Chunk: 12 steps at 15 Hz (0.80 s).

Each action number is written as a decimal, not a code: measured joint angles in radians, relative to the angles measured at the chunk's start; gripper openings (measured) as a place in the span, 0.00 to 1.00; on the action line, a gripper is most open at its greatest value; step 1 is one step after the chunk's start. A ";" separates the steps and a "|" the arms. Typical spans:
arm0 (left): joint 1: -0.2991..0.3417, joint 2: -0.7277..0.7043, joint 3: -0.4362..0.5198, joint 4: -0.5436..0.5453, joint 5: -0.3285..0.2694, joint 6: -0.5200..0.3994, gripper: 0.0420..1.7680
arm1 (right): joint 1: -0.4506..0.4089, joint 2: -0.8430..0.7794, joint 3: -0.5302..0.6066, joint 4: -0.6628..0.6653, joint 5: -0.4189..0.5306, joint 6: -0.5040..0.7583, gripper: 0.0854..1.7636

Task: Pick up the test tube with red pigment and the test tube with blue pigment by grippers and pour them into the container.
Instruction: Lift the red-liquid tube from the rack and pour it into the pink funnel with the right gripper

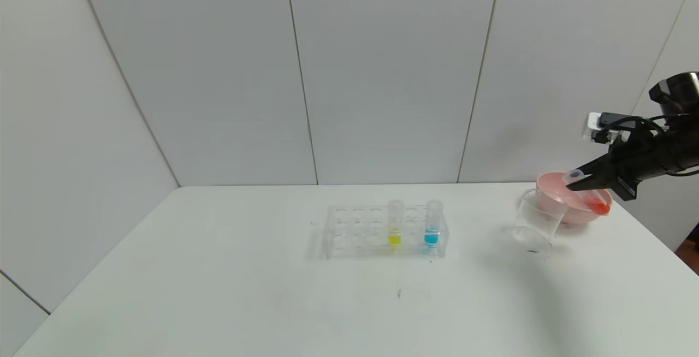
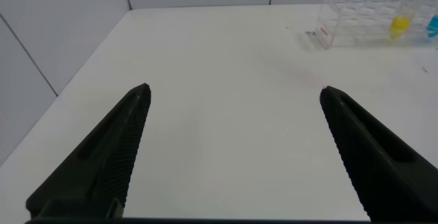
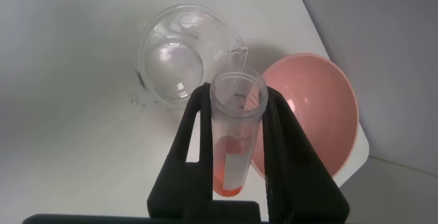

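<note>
While the tube rack (image 1: 386,232) stands near the middle of the white table (image 1: 218,291), all places below are given from this rack.

Right gripper (image 1: 574,181): it is well to the right of the rack, raised above the table and over the pink bowl (image 1: 551,185). Its two black fingers (image 3: 195,148) are closed tight on the test tube with red pigment (image 3: 234,138).

Test tube with red pigment: it is out of the rack, held in the right gripper far to the rack's right. It is tilted, the open mouth towards the rack side and the round bottom with the red-orange liquid away from the rack. In the head view it lies across the front of the pink bowl.

Test tube with blue pigment (image 1: 432,222): it stands upright in the rack, at the right end of the front row.

Yellow tube (image 1: 395,221): it stands upright in the rack, just left of the blue one, with an unfilled hole between them.

Clear beaker (image 1: 538,226): on the table to the right of the rack, just in front of the pink bowl and touching or nearly touching it.

Left gripper (image 2: 233,148): it is to the left of the rack and apart from it, above bare table, the fingers spread wide with nothing between them.
</note>
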 joint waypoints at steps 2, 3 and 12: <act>0.000 0.000 0.000 0.000 0.000 0.000 1.00 | 0.011 0.012 -0.077 0.086 -0.032 -0.023 0.24; 0.000 0.000 0.000 0.000 0.000 0.000 1.00 | 0.016 0.019 -0.119 0.129 -0.056 -0.037 0.24; 0.000 0.000 0.000 0.001 0.000 0.000 1.00 | 0.088 0.049 -0.177 0.177 -0.290 -0.133 0.24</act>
